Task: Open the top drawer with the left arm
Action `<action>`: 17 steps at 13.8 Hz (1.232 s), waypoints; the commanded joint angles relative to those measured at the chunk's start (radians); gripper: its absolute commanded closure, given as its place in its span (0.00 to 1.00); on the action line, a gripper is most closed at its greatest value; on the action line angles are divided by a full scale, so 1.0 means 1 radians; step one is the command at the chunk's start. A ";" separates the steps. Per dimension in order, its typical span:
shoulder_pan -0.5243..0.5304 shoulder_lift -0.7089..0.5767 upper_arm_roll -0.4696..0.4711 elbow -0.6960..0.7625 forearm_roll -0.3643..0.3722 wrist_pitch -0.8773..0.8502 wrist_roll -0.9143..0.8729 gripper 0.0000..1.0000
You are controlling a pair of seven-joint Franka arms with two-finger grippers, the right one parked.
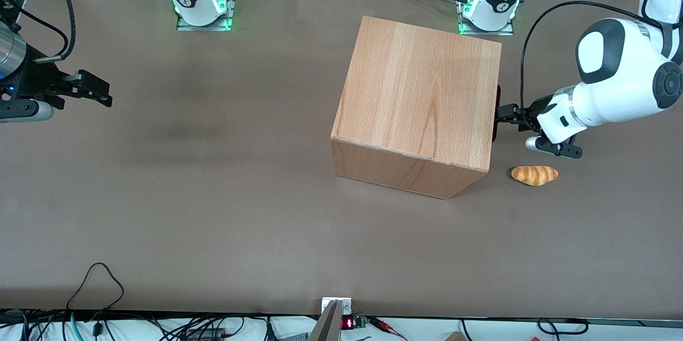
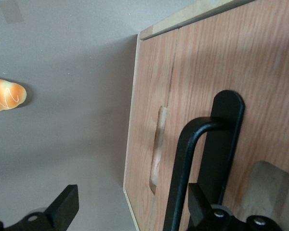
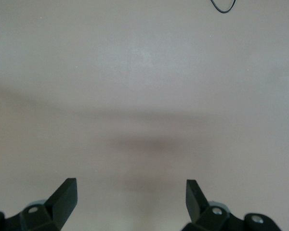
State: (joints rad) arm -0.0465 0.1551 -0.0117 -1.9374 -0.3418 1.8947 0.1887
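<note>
The light-wood cabinet point(image 1: 419, 101) stands on the table with its front turned toward the working arm's end. The top drawer point(image 2: 260, 72) has a flat wooden front with a black oblong handle point(image 2: 221, 144), and a black bar point(image 2: 183, 163) stands out from it. The handle also shows at the cabinet's front edge point(image 1: 497, 114). The left arm point(image 1: 613, 85) reaches in level, and its gripper point(image 1: 508, 115) sits right at that handle. In the left wrist view the gripper point(image 2: 131, 192) is open. The black bar lies between its fingers point(image 2: 65, 207), close to one of them. The drawer front looks flush with the cabinet.
A small orange-striped bread roll point(image 1: 534, 174) point(image 2: 5, 95) lies on the brown table point(image 1: 213, 197) in front of the cabinet, nearer the front camera than the gripper. A lower front panel with a carved finger slot point(image 2: 158, 144) sits below the top drawer.
</note>
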 commanded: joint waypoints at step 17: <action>0.014 0.049 -0.002 -0.017 -0.022 0.119 0.012 0.00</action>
State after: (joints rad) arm -0.0440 0.1918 -0.0147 -1.9408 -0.3465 1.9790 0.1868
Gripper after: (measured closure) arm 0.000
